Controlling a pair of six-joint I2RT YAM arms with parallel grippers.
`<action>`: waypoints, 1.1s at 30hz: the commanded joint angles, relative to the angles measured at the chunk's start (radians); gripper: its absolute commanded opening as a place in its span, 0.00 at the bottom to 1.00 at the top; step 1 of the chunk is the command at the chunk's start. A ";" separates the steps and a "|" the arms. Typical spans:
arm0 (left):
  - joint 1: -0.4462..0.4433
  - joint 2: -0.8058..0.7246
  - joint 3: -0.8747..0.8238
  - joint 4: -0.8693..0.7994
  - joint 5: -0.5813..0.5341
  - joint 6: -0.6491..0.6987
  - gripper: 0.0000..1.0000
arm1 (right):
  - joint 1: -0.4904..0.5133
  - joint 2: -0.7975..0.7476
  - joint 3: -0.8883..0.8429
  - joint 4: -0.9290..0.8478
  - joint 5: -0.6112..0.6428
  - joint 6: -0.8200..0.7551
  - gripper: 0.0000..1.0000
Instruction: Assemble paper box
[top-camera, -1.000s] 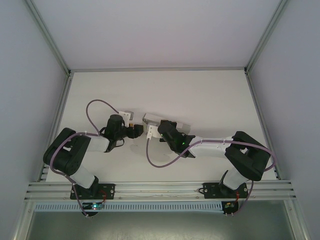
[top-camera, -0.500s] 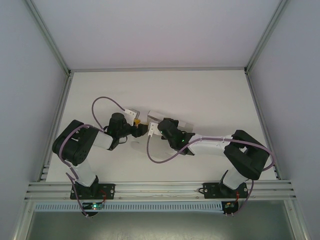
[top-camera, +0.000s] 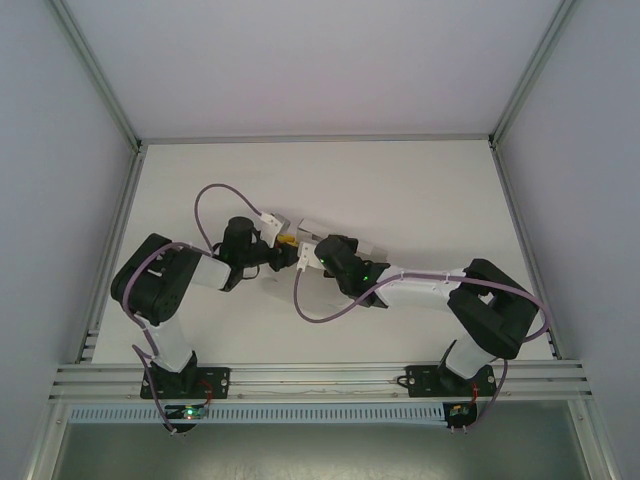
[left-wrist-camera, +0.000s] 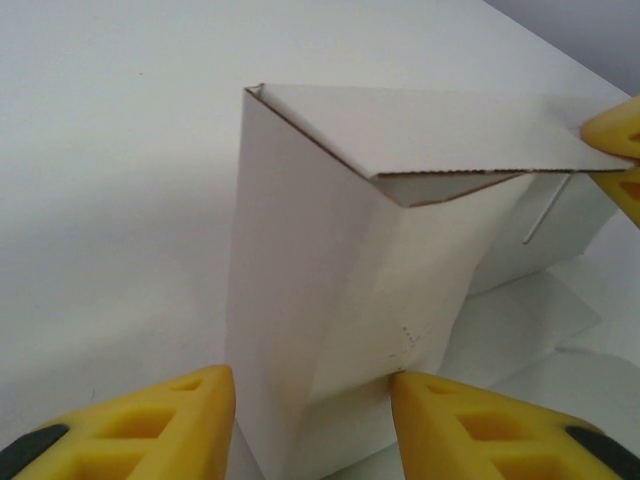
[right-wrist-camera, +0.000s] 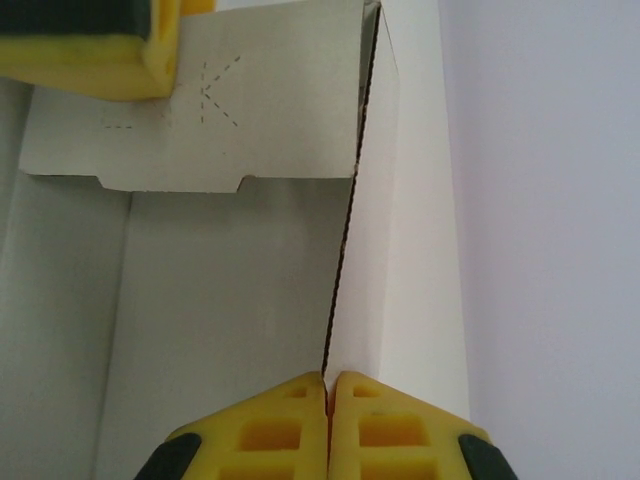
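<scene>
The paper box (top-camera: 311, 224) is white paperboard, half folded, standing on the table between both arms. In the left wrist view the paper box (left-wrist-camera: 330, 250) rises as a tall wall with a flap bent over its top. My left gripper (left-wrist-camera: 312, 420) has both yellow fingers against that wall's lower end, and the paper creases at the right finger. My left gripper (top-camera: 284, 246) meets the box from the left. My right gripper (right-wrist-camera: 327, 400) is shut on the thin edge of an upright wall of the paper box (right-wrist-camera: 400, 250). Its fingertips (left-wrist-camera: 615, 140) pinch the flap's far end.
The white table (top-camera: 400, 180) stretches behind and to the right of the box. Grey walls and metal posts (top-camera: 100, 70) ring it. An aluminium rail (top-camera: 320, 378) runs along the near edge. Purple cables (top-camera: 215, 195) loop over both arms.
My left arm has swung right up to the box and its jaws have narrowed around the wall. The right gripper, still shut on the box, has barely moved.
</scene>
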 joint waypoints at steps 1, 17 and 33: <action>-0.025 0.024 0.057 0.006 0.036 0.020 0.46 | 0.022 0.067 -0.046 -0.261 -0.205 0.029 0.00; -0.027 0.094 0.212 -0.126 0.280 0.096 0.33 | 0.018 0.088 -0.029 -0.271 -0.254 0.014 0.00; -0.066 0.068 0.182 -0.333 0.207 0.108 0.34 | 0.007 -0.019 -0.067 -0.026 -0.143 -0.069 0.00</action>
